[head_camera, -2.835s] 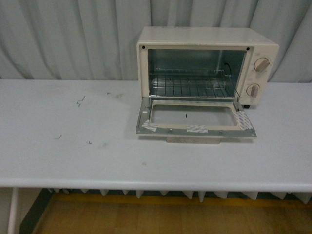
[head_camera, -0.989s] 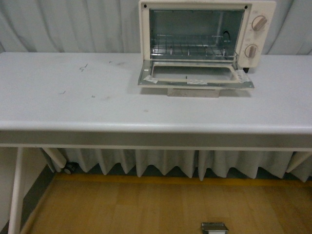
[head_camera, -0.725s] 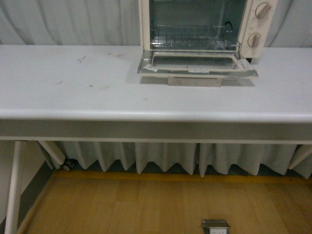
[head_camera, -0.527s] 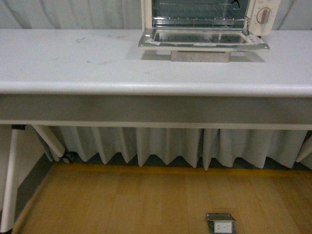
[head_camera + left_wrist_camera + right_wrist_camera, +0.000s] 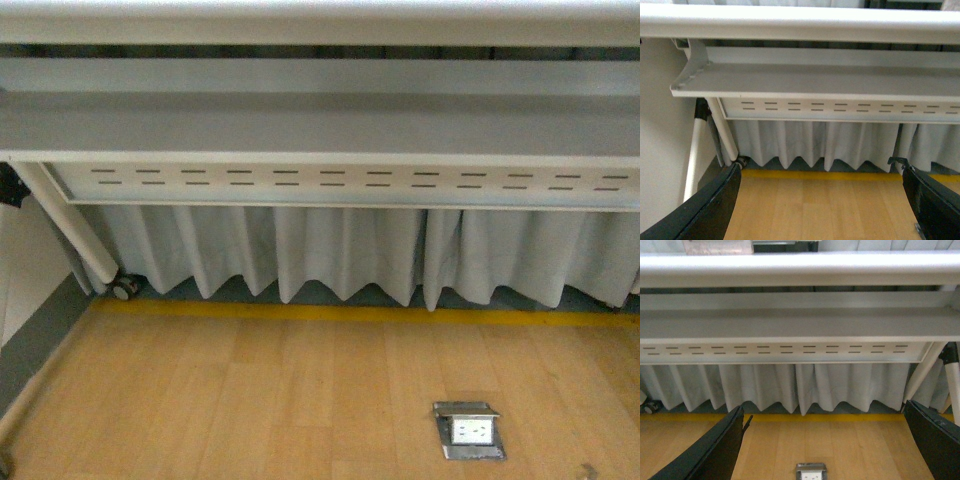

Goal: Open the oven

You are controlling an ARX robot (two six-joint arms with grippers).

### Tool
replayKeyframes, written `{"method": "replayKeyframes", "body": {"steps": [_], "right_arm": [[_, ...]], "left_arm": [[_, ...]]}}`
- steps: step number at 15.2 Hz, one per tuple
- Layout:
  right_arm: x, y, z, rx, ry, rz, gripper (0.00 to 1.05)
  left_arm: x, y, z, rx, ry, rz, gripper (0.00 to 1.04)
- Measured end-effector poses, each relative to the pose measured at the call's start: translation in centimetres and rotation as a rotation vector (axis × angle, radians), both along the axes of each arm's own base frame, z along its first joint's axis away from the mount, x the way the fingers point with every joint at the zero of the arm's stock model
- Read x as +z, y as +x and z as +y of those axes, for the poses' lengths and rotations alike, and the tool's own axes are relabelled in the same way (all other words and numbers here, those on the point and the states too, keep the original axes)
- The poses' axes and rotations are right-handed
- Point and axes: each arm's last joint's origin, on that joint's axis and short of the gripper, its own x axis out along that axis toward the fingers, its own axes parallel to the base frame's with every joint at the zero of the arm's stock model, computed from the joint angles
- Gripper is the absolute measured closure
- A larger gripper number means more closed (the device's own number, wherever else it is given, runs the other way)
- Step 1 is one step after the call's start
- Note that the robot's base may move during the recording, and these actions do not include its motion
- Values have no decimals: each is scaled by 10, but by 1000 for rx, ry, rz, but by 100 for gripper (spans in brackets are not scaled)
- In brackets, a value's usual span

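Note:
The oven is out of view in the front view, which looks below the table's front edge (image 5: 320,25). A pale grey sliver (image 5: 717,246) shows above the table edge in the right wrist view; I cannot tell what it is. My left gripper (image 5: 822,210) is open and empty, its dark fingers (image 5: 705,210) wide apart over the wooden floor. My right gripper (image 5: 825,445) is also open and empty, with its fingers (image 5: 937,440) wide apart. Both hang lower than the table top.
A perforated metal tray (image 5: 330,180) runs under the table. A slanted table leg (image 5: 70,220) ends in a castor (image 5: 125,288). Behind it hangs a grey curtain (image 5: 340,255) above a yellow floor stripe (image 5: 350,313). A floor socket box (image 5: 469,430) sits in the wooden floor.
The front view has sunk from the table top to under the table. The oven, its door hanging open, has slid out of the top of the frame.

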Motion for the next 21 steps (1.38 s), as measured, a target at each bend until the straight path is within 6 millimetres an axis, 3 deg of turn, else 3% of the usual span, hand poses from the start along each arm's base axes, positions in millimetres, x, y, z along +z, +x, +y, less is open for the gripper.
{"method": "replayKeyframes", "body": {"steps": [21], "right_arm": [[0,0,0,0,0,0,6]], "left_arm": [[0,0,0,0,0,1,7]]}}
